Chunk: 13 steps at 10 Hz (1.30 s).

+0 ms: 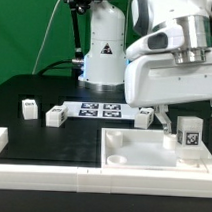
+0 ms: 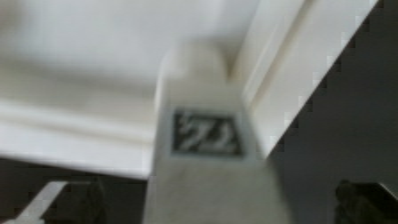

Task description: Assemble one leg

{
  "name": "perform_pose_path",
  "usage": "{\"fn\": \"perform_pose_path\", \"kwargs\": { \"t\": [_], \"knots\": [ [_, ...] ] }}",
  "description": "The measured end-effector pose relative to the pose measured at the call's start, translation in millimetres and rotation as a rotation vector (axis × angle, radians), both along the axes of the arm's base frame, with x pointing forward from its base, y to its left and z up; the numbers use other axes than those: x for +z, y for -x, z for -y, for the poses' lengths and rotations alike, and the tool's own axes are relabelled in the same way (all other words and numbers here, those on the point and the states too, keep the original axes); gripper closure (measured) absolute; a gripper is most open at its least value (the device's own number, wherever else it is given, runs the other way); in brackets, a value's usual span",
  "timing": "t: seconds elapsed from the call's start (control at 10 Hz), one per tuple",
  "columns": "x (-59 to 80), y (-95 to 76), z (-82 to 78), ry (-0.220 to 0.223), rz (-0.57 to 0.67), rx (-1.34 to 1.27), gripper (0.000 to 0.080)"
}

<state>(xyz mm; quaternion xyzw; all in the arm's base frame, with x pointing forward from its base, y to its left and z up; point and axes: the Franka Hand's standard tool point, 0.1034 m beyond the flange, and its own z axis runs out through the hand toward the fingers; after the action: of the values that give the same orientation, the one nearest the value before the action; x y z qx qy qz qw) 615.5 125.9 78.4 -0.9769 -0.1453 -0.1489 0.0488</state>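
Note:
The leg [image 1: 189, 134], a small white cuboid peg with a black-and-white tag, stands upright on the large white tabletop [image 1: 137, 153], near its corner at the exterior view's right. My gripper [image 1: 186, 118] is directly over it. In the wrist view the leg [image 2: 210, 150] is blurred and close, with the tabletop [image 2: 89, 60] behind it. My gripper [image 2: 214, 208] is open. Its fingers [image 2: 50, 205] stand on either side of the leg, with dark gaps between them and it.
Three more white legs lie on the black table behind the tabletop [image 1: 30, 110], [image 1: 56, 116], [image 1: 144, 117]. The marker board [image 1: 99, 110] lies at the back by the robot base. A white barrier [image 1: 41, 177] runs along the front and the exterior view's left.

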Motion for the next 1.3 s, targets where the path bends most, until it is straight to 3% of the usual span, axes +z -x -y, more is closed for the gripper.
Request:
{"fn": "perform_pose_path", "kwargs": {
  "t": [0.3,0.8,1.1,1.3],
  "knots": [
    [3.6,-0.7,-1.0,0.020,-0.237,-0.062,0.0151],
    [3.7,-6.3,-1.0,0.019,-0.241,-0.062,0.0151],
    [-6.2,-0.5,6.2,0.019,-0.231,-0.088,0.0151],
    [-5.7,-1.6,8.6,0.019,-0.230,-0.087,0.0151]
  ]
}}
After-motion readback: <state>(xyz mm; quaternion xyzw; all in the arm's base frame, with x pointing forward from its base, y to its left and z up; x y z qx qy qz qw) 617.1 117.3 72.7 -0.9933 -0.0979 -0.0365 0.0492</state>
